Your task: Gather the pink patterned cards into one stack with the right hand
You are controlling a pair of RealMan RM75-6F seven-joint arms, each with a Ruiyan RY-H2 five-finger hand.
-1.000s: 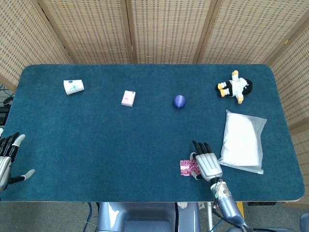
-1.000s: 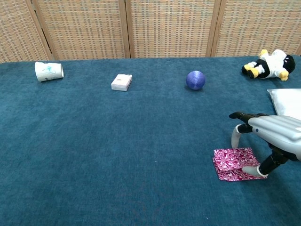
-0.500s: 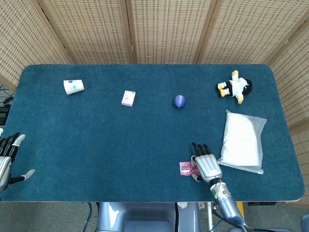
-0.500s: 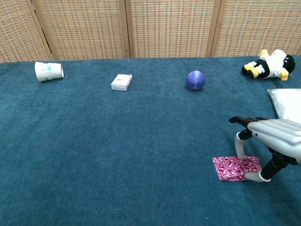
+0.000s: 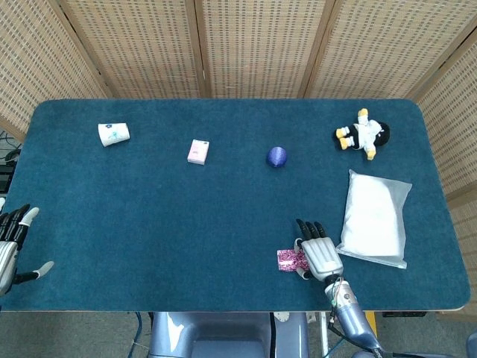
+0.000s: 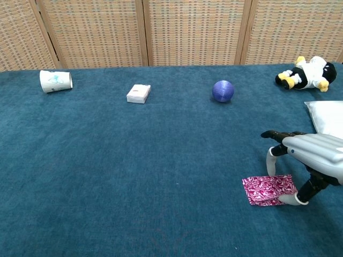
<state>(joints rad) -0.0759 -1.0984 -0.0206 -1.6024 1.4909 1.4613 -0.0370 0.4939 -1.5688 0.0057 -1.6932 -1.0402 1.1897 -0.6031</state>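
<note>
The pink patterned cards [image 5: 289, 259] [image 6: 266, 188] lie flat near the table's front edge, slightly fanned, in one overlapping pile. My right hand [image 5: 319, 253] [image 6: 313, 155] hovers over their right side, palm down. One fingertip [image 6: 270, 170] touches the pile's back edge and the thumb rests at its front right corner. The other fingers stretch forward above the table. The cards are not lifted. My left hand [image 5: 11, 242] is held above the table's left edge with its fingers apart, holding nothing.
A white padded bag [image 5: 375, 216] [image 6: 327, 115] lies just right of my right hand. Further back are a blue ball [image 5: 276, 156] [image 6: 223, 91], a small pink-white box [image 5: 197, 151] [image 6: 139, 93], a tipped paper cup [image 5: 113, 133] [image 6: 55, 81] and a plush toy [image 5: 363, 135] [image 6: 308, 73].
The right hand's finger came onto the cards' back edge and the thumb closed on the front corner; the pile looks tighter and sits slightly nearer the front. The left hand has not moved.
</note>
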